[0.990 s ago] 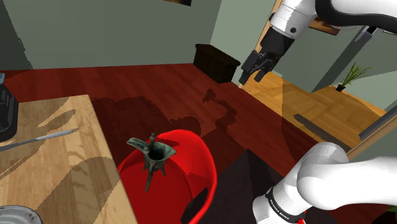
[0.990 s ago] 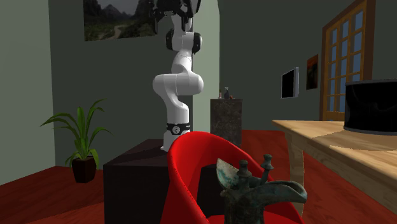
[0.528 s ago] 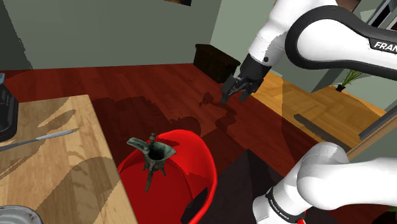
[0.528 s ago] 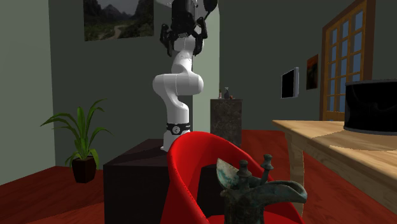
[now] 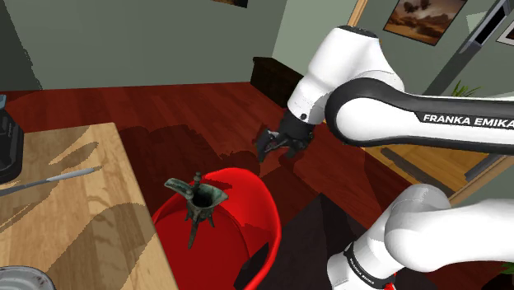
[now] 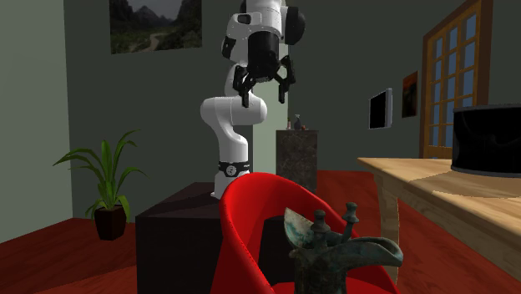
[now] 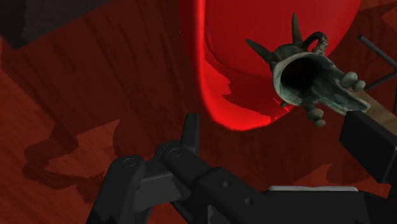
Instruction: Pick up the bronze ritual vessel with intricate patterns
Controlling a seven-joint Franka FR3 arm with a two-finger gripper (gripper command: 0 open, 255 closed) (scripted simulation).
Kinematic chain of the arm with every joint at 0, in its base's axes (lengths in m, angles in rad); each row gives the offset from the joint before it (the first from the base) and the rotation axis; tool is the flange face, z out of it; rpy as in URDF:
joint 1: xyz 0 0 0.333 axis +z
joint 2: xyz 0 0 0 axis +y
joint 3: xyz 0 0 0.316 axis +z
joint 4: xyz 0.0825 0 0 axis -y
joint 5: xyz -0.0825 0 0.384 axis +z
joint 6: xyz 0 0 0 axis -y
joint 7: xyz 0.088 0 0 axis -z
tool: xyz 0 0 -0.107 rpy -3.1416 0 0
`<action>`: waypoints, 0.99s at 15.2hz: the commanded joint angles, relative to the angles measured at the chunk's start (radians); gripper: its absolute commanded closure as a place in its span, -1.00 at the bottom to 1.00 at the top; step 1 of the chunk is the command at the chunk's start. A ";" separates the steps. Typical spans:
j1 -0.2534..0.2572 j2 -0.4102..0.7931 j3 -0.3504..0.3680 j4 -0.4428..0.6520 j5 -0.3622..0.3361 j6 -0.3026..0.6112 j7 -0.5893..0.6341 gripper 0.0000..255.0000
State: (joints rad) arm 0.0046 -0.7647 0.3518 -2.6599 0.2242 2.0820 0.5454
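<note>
The green-bronze ritual vessel (image 5: pixel 197 206) stands upright on its legs on the seat of a red shell chair (image 5: pixel 251 204). It has a flared spout and two small posts on its rim. In the second exterior view the vessel (image 6: pixel 336 249) is close to the camera, in front of the chair's back (image 6: pixel 255 221). My gripper (image 5: pixel 276 149) hangs in the air beyond the chair, above the dark red floor, and well above and apart from the vessel. The gripper (image 6: pixel 264 93) is open, with nothing between the fingers. The wrist view looks into the vessel's dark mouth (image 7: pixel 310 79).
A wooden table (image 5: pixel 70 210) flanks the chair and carries a knife (image 5: pixel 56 175) and a black object (image 5: pixel 7 147). A large black pot (image 6: pixel 488 139) sits on the table. My dark stand (image 5: pixel 320 235) is beside the chair. A potted plant (image 6: pixel 107 182) and a dark pedestal (image 6: pixel 297 157) stand behind it.
The arm has swung down and toward the shoulder view's left. This brought the gripper from high near the far doorway to just beyond the red chair. The vessel has not moved.
</note>
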 commanded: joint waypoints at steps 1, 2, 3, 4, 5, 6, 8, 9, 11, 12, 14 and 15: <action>-0.007 0.060 0.056 -0.017 0.020 0.086 0.064 -1.00; -0.012 0.088 0.083 -0.024 0.027 0.124 0.095 -1.00; -0.018 0.119 0.110 -0.029 0.033 0.163 0.127 -1.00; -0.026 0.151 0.139 -0.032 0.037 0.201 0.160 -1.00; -0.035 0.186 0.168 -0.033 0.038 0.240 0.194 -1.00; -0.047 0.223 0.198 -0.032 0.036 0.279 0.229 -1.00; -0.081 0.302 0.263 -0.024 0.021 0.356 0.306 -1.00; -0.102 0.345 0.297 -0.018 0.005 0.394 0.349 -1.00; -0.159 0.435 0.374 0.000 -0.048 0.468 0.449 -1.00; -0.195 0.484 0.416 0.012 -0.088 0.503 0.508 -1.00; -0.289 0.590 0.512 0.041 -0.217 0.566 0.657 -1.00; -0.346 0.653 0.564 0.060 -0.317 0.591 0.757 -1.00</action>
State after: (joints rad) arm -0.2879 -0.1731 0.8681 -2.6183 0.0056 2.6438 1.2018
